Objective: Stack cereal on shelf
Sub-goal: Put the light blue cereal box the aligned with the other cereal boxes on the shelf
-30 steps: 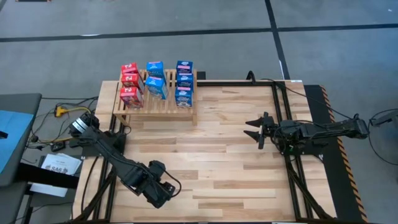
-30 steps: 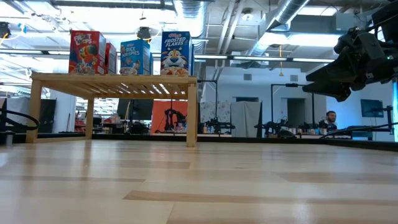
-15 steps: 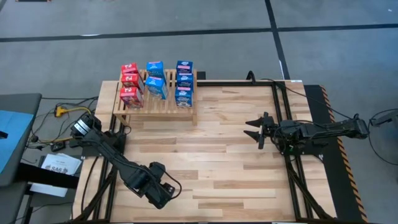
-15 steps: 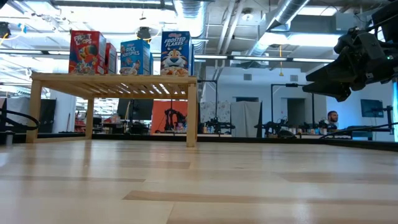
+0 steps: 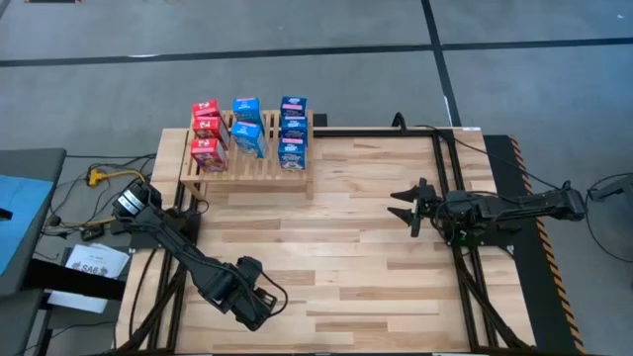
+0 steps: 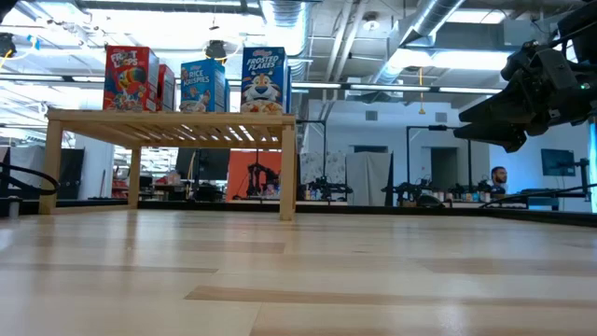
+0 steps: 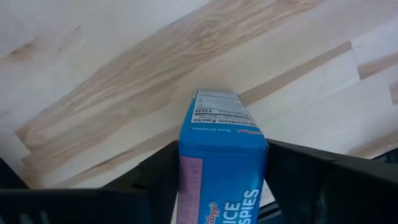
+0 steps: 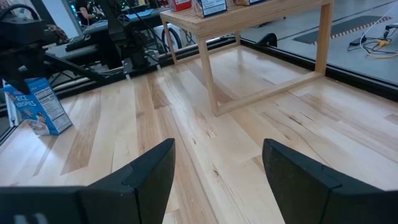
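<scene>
A blue cereal box stands on the plank table near its front left, between the fingers of my left gripper, which is shut on it. In the high view that gripper hides the box. The right wrist view shows the box under the left gripper. The shelf at the far left carries several red and blue cereal boxes standing on its slats. My right gripper hovers open above the table's right half, holding nothing. My left gripper pinches the blue box between its two fingers, one on each of two opposite sides near the box's upper end. The fingers come from above, pointing down. The box is slightly tilted, and its lower end seems to rest on the table.
Bare planks lie between the held box and the shelf. The shelf's legs stand on the table's far left part. A dark frame rail runs along the table's right side. Cables lie off the left edge.
</scene>
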`<state>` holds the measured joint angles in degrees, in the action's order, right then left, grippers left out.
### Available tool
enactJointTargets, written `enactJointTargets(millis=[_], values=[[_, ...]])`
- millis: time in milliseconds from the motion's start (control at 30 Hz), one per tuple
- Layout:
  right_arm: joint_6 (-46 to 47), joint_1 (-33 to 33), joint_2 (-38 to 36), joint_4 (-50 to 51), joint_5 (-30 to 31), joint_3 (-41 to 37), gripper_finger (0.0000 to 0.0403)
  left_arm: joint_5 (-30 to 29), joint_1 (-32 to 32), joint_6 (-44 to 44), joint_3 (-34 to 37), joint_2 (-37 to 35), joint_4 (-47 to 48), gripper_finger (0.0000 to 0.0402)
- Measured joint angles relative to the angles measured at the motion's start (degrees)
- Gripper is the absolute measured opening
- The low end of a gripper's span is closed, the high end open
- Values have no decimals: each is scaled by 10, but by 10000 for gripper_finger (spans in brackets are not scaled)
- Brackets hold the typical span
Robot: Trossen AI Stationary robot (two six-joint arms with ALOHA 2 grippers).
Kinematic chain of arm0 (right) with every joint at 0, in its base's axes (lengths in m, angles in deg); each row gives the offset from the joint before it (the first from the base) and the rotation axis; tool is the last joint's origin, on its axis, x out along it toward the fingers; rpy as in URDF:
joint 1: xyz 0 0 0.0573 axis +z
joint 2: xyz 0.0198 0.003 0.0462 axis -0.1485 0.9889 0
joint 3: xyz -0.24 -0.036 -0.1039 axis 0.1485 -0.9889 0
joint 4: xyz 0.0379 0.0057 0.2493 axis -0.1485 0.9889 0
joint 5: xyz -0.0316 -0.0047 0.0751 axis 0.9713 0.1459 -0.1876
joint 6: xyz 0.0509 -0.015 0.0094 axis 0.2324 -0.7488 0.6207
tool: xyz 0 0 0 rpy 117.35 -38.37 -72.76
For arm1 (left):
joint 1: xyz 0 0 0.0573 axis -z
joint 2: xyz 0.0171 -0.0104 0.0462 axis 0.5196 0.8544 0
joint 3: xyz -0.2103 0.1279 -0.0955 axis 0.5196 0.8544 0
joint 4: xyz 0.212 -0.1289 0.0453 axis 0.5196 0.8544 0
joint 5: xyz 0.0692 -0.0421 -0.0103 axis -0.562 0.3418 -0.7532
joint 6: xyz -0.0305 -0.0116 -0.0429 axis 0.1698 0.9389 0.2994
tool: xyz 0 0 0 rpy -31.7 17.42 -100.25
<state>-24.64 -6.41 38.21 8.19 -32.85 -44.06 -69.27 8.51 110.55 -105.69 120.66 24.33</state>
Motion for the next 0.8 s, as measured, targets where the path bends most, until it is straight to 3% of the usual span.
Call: enactJointTargets(millis=[233,433,800], values=[[0,0,0,0,0,0,266,0,-1,-13,0,0,6,161],[0,0,0,0,0,0,266,-1,-16,-58,-8,-8,34,154],[0,0,0,0,0,0,266,-35,-106,-302,-76,-71,169,158]])
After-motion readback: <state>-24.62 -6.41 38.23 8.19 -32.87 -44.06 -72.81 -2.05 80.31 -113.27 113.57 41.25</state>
